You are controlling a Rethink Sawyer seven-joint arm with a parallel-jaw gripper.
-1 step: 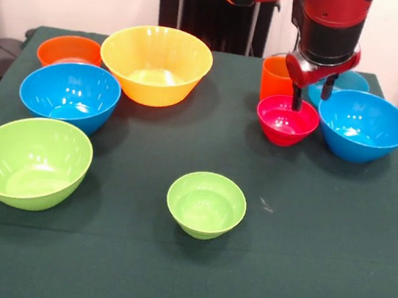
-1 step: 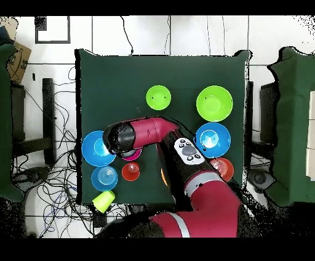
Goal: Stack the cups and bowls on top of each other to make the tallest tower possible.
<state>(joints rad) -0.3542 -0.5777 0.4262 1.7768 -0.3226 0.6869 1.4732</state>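
yellow bowl (image 1: 155, 63) far from red-pink bowl (image 1: 287, 120) | blue bowl (image 1: 362, 124) just beside it | orange cup (image 1: 276, 77) behind it | gripper (image 1: 311, 94) above its rim, jaws spread, neither finger inside

Bowls sit upright and unstacked on the counter — yellow bowl (image 1: 155, 63), two blue bowls (image 1: 69, 94), lime bowl (image 1: 30, 161), small green bowl (image 1: 206, 204), red-pink bowl (image 1: 287, 120) — orange cup (image 1: 276, 77) behind.
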